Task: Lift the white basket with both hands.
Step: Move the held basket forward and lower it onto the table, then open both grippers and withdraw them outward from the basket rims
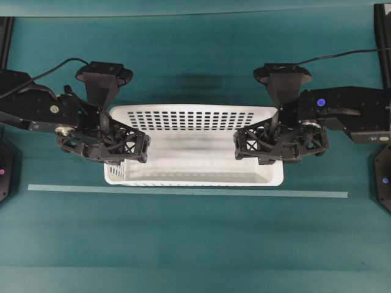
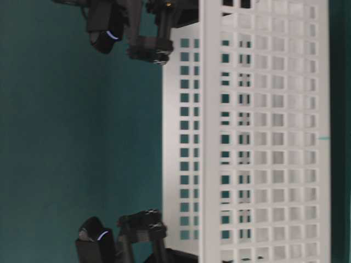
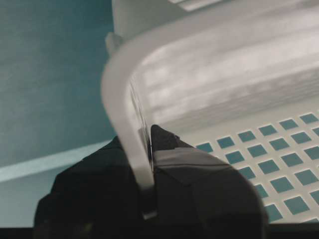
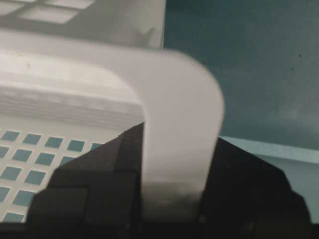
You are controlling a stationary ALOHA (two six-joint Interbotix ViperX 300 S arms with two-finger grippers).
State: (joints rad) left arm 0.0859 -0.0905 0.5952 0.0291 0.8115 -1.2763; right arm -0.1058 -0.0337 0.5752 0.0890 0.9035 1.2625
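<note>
Overhead, the white basket (image 1: 193, 144) sits mid-table on the teal cloth, just behind a pale tape strip (image 1: 183, 190); its slotted walls and solid floor bear no readable writing. The left gripper (image 1: 116, 146) clasps its left end wall, the right gripper (image 1: 267, 144) its right end.

At table level, the basket's grid of small rectangular slots (image 2: 247, 137) takes up the right-hand part of the frame, an arm at each end.

From the left wrist, the dark fingers (image 3: 167, 149) pinch the rolled rim (image 3: 122, 119) between them.

From the right wrist, the fingers (image 4: 249, 184) likewise grip the rim (image 4: 182, 119).
</note>
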